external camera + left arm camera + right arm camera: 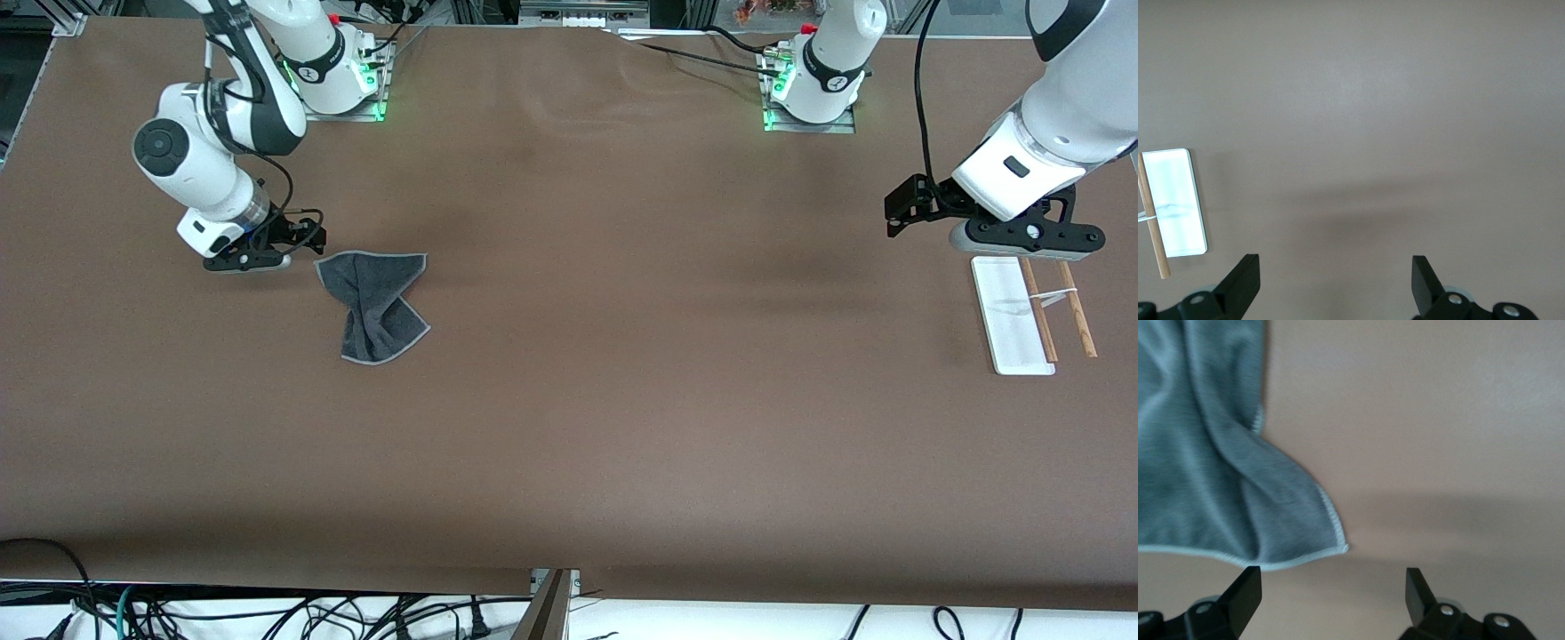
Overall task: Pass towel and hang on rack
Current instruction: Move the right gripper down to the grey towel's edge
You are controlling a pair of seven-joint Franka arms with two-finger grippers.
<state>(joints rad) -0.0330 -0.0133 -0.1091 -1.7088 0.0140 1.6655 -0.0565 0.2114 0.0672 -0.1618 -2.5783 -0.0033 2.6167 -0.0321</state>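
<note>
Front view: towel [377, 305] lies twisted on table [622, 427]; right gripper [253, 258] sits at its 9 o'clock, just beside it; left gripper [1022, 236] hangs at 12 o'clock of rack [1013, 316]; left wrist view: fingers [1241, 283] wide apart, empty; right wrist view: fingers [1245, 593] wide apart, empty, near the towel's corner.

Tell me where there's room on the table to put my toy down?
The big brown stretch between the towel and the rack is bare, and so is the strip along the camera's edge. It's crowded by the towel, where the open right gripper sits, and at the rack, under the open left gripper.
</note>
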